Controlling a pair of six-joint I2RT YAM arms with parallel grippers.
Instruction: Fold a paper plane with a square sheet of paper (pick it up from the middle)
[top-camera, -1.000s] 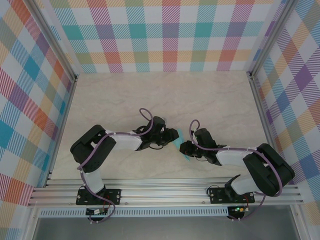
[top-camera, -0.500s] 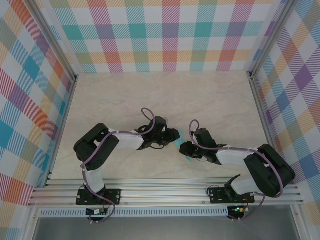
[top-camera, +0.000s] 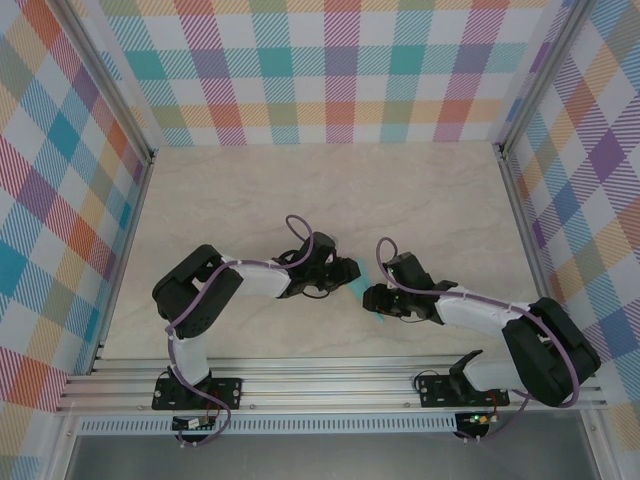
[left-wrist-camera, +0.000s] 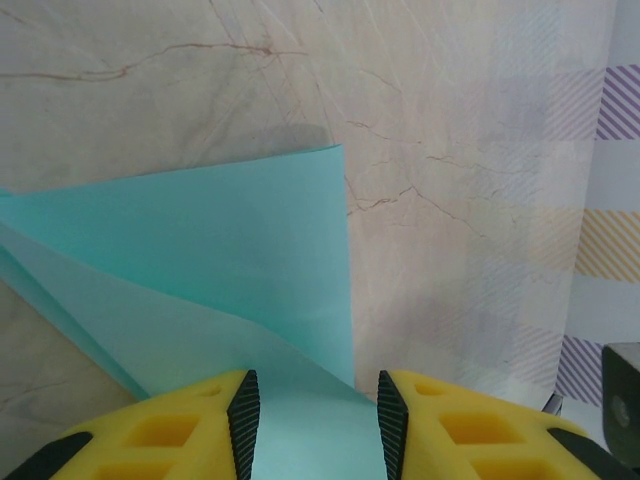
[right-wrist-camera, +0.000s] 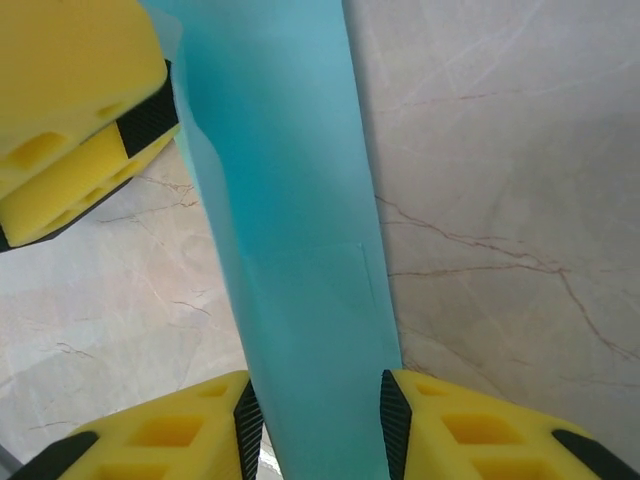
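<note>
Cyan paper, thin, limp and crease-prone, passes between the left jaws and right jaws, both parted, neither gripping; best pinched lightly at its middle.

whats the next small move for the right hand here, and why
Probably slide the right hand a little along the folded paper toward its near end, then close to pinch the fold: its fingers stand apart astride the narrow cyan strip, gripping nothing, and the left hand sits beside the strip's far end, fingers apart, so nothing holds the fold yet.
</note>
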